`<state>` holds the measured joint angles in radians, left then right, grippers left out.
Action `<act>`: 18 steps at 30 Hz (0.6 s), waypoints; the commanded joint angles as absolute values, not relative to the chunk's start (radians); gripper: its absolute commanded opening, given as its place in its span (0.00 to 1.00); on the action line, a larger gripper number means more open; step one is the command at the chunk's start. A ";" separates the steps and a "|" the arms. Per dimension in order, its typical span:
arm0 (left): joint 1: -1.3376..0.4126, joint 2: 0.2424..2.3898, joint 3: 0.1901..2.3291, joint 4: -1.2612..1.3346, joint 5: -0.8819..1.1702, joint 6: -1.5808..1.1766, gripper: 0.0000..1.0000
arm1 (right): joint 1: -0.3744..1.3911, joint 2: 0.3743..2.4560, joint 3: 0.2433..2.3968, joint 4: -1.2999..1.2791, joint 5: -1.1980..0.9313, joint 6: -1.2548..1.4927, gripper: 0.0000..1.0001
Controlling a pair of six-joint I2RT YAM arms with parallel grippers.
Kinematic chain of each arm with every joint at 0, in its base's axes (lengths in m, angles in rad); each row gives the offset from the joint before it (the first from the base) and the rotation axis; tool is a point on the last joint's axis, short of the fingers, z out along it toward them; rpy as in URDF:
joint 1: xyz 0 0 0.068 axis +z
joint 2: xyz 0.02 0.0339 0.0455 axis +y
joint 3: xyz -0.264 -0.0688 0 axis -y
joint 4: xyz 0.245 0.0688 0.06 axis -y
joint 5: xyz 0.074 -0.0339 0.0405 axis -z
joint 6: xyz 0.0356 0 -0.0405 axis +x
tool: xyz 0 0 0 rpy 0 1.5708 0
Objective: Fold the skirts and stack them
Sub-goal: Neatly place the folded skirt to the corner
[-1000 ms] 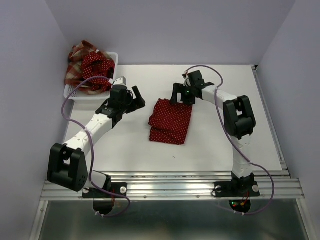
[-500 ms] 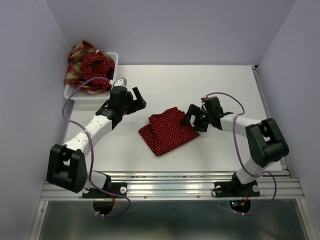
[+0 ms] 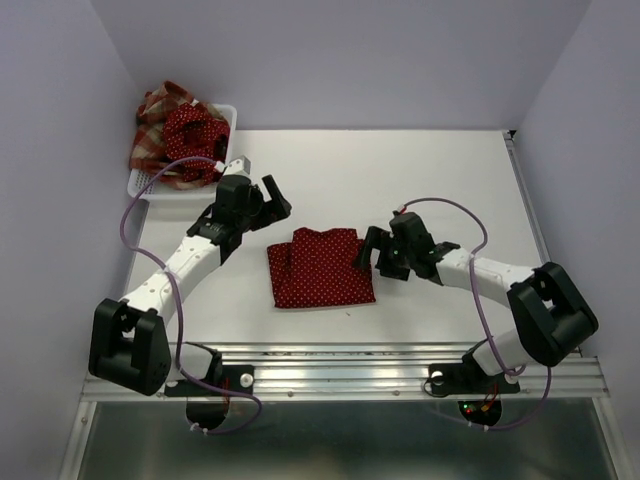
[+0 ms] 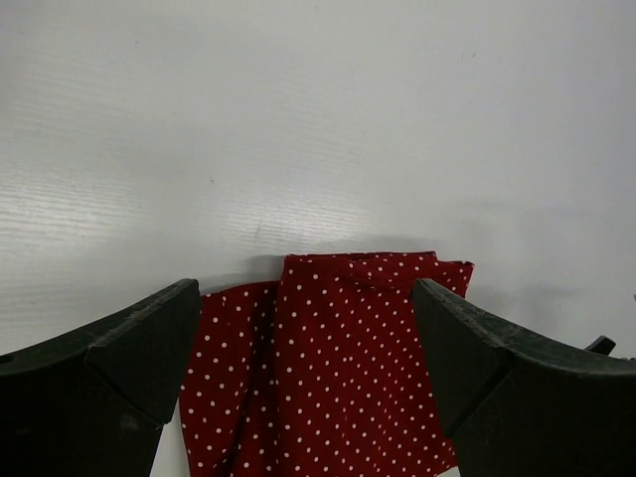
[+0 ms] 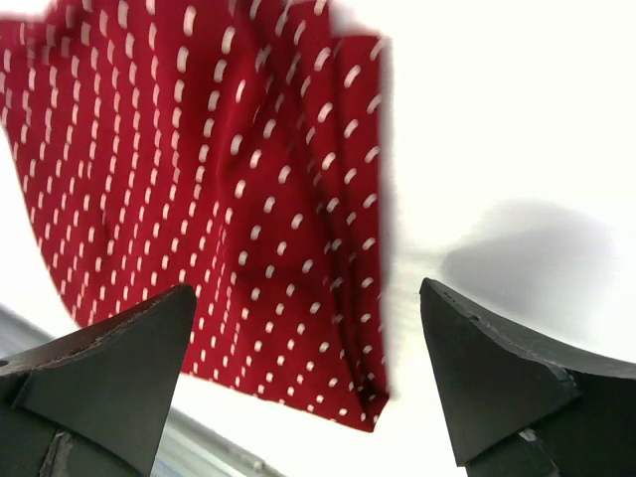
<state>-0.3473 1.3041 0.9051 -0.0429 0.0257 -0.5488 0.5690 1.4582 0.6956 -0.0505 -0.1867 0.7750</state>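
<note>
Both jaws gape empty above the white table (image 3: pixel 450 180) (lavender walls (image 3: pixel 350 60)), skirt (image 3: pixel 320 268) between.

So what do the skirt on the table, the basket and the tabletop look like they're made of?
Polka-dot skirt: thin woven cloth, matte, probably cotton. It lies in soft folds with creased edges.
Basket: white plastic by the look, with a perforated mesh wall and a rigid rim.
Table: smooth white board, likely laminate, with a faint sheen in the left wrist view.
</note>
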 commanded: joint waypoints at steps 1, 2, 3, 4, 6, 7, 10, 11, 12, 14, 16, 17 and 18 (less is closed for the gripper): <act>-0.353 1.247 0.885 -0.028 0.011 -0.552 0.99 | 0.563 1.434 0.798 -0.175 0.024 0.755 1.00; -0.353 1.243 0.884 -0.026 0.011 -0.554 0.99 | 0.563 1.437 0.804 -0.175 0.017 0.749 1.00; -0.353 1.241 0.882 -0.026 0.011 -0.554 0.99 | 0.563 1.454 0.821 -0.175 0.009 0.729 1.00; -0.353 1.239 0.881 -0.026 0.011 -0.554 0.99 | 0.572 1.465 0.830 -0.175 -0.021 0.721 1.00; -0.353 1.236 0.876 -0.023 0.015 -0.554 0.99 | 0.597 1.492 0.851 -0.178 -0.029 0.697 1.00; -0.353 1.232 0.874 -0.021 0.017 -0.554 0.99 | 0.619 1.524 0.874 -0.184 -0.029 0.687 1.00; -0.353 1.226 0.870 -0.018 0.020 -0.554 0.99 | 0.643 1.575 0.928 -0.212 -0.008 0.681 1.00; -0.353 1.221 0.867 -0.018 0.021 -0.554 0.99 | 0.643 1.601 0.934 -0.222 0.033 0.684 1.00; -0.351 1.220 0.865 -0.014 0.026 -0.554 0.99 | 0.652 1.612 0.939 -0.227 0.049 0.695 1.00; -0.353 1.215 0.858 -0.011 0.029 -0.554 0.99 | 0.661 1.647 0.951 -0.245 0.086 0.698 1.00; -0.353 1.215 0.851 -0.008 0.032 -0.555 0.99 | 0.672 1.672 0.960 -0.273 0.106 0.698 0.98; -0.353 1.216 0.850 -0.008 0.032 -0.555 0.99 | 0.681 1.695 0.968 -0.281 0.104 0.698 0.93; -0.353 1.218 0.848 -0.008 0.035 -0.555 0.99 | 0.681 1.704 0.971 -0.287 0.098 0.696 0.88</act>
<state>-0.3473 1.2461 0.8585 -0.0418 0.0265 -0.5568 0.6640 1.6562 0.9356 -0.2180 0.0349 0.7044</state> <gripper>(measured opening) 0.988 0.964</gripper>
